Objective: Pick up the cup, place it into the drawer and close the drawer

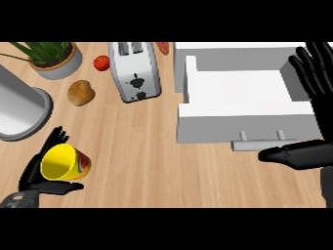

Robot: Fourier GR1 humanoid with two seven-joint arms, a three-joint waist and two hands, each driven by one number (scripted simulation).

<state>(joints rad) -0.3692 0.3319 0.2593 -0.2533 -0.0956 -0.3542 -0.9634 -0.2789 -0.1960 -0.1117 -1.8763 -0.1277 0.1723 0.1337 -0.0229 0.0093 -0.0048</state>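
At lower left, a yellow cup (pixel 62 162) with a red-banded outside stands between the left hand's open fingers and thumb. The right hand (pixel 320 83), fingers spread straight, is raised beside the open white drawer (pixel 244 110).

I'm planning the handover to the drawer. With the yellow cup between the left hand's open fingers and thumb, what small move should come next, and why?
Probably close the left hand's fingers round the yellow cup to grip it. The left hand is still open round it, the drawer gapes with nothing visible inside, and the open right hand stands at its far side.
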